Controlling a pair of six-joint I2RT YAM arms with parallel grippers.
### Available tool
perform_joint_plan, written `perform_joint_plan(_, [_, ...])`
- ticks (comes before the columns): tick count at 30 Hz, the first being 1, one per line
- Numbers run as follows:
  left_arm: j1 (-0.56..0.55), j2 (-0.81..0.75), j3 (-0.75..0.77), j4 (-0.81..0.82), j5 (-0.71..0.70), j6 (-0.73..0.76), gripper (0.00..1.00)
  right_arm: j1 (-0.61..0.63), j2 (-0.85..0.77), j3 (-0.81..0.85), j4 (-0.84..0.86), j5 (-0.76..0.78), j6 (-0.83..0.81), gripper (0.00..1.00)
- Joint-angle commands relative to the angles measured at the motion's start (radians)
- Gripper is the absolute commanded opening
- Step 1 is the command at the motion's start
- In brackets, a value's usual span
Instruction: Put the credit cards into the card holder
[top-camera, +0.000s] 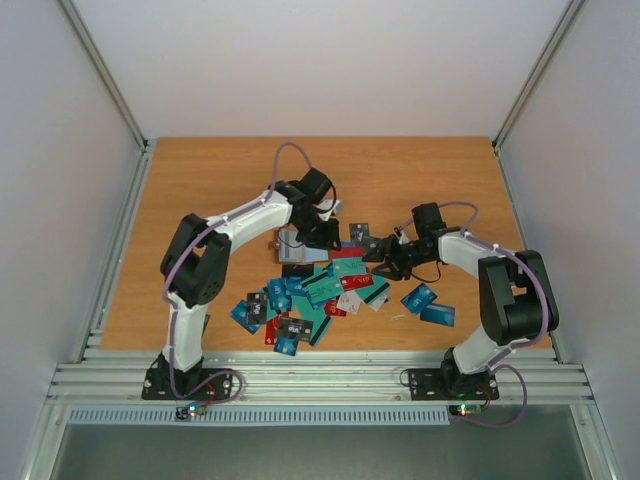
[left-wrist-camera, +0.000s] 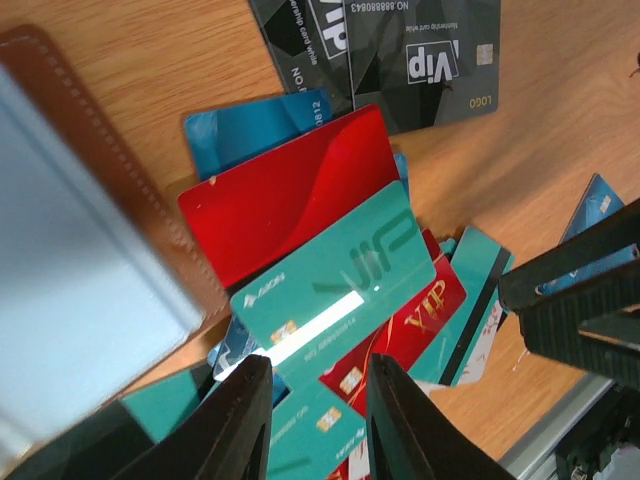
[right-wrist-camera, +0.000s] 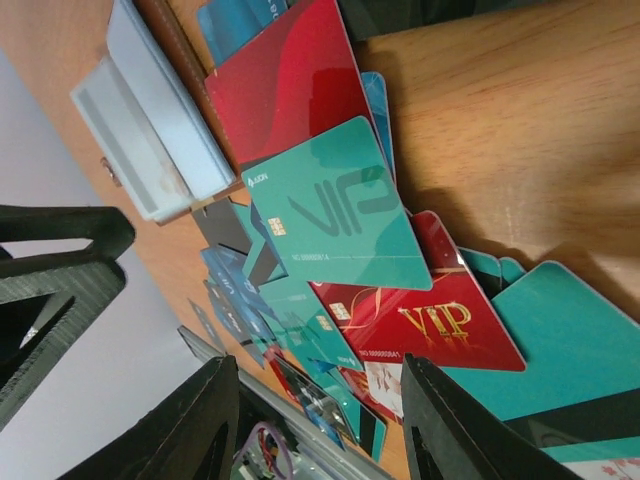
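The credit cards (top-camera: 322, 290) lie in a loose heap at the table's middle: teal, red, blue and black ones. The brown card holder (top-camera: 298, 248), with a pale grey face, lies at the heap's far left edge. It also shows in the left wrist view (left-wrist-camera: 110, 170) and the right wrist view (right-wrist-camera: 150, 140). A teal card (left-wrist-camera: 335, 275) lies over a red card (left-wrist-camera: 285, 205). My left gripper (left-wrist-camera: 315, 420) is open and empty, low over the heap beside the holder. My right gripper (right-wrist-camera: 325, 430) is open and empty, over a red VIP card (right-wrist-camera: 425, 320) at the heap's right.
Two black VIP cards (left-wrist-camera: 400, 50) lie on the wood beyond the heap. Two blue cards (top-camera: 428, 305) lie apart at the right. The two grippers (top-camera: 352, 245) are close together. An aluminium rail (top-camera: 320, 380) runs along the near edge; white walls enclose the table.
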Motion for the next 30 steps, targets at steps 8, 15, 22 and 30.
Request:
perform_joint_plan(8, [-0.025,0.186,0.163,-0.053,0.060,0.034,0.28,-0.018,0.061,-0.008,0.036,0.012,-0.005,0.46])
perform_joint_plan(15, [-0.029,0.238,0.189,-0.091,0.075,0.064,0.27,-0.018,0.109,-0.009,0.082,-0.013,0.015,0.46])
perform_joint_plan(22, [-0.039,0.260,0.162,-0.102,0.089,0.086,0.27,-0.018,0.153,-0.015,0.119,-0.033,0.022,0.46])
perform_joint_plan(30, [-0.040,0.264,0.141,-0.094,0.097,0.088,0.27,-0.012,0.181,-0.018,0.161,-0.068,0.028,0.46])
